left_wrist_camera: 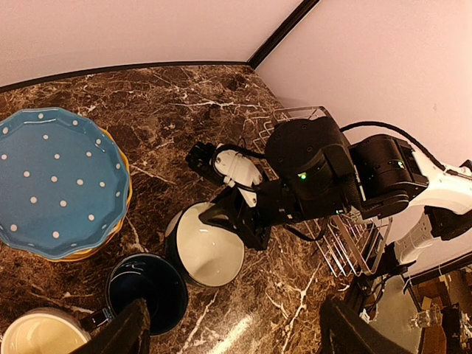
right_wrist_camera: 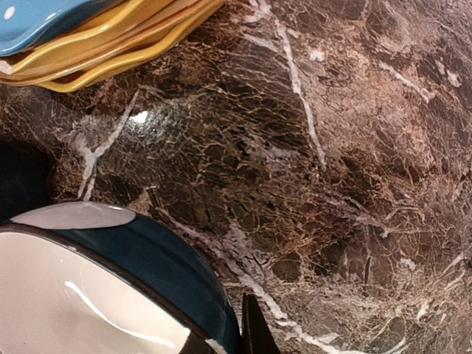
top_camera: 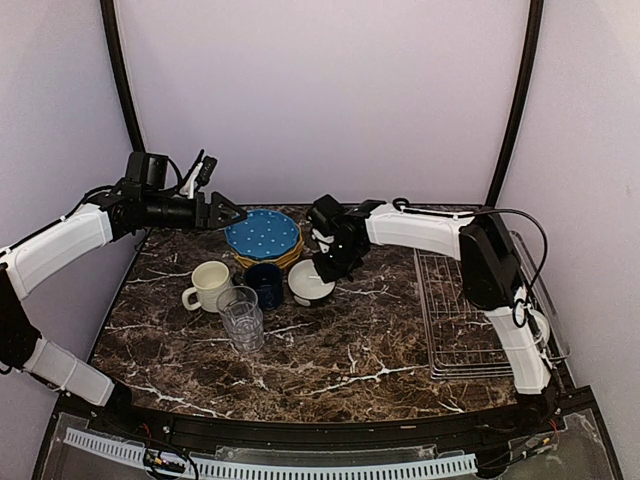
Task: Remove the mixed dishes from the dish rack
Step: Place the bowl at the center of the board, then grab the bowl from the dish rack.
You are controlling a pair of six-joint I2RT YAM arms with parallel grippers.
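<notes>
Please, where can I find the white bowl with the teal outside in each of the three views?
Top external: the bowl is near the middle, just right of the dark cup.
Left wrist: lower centre, right of the same cup.
Right wrist: bottom-left corner, very close.
Shared landmark: the blue dotted plate.

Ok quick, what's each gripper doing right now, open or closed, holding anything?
Left gripper: open, holding nothing.
Right gripper: closed on the rim of the teal-and-white bowl.
</notes>
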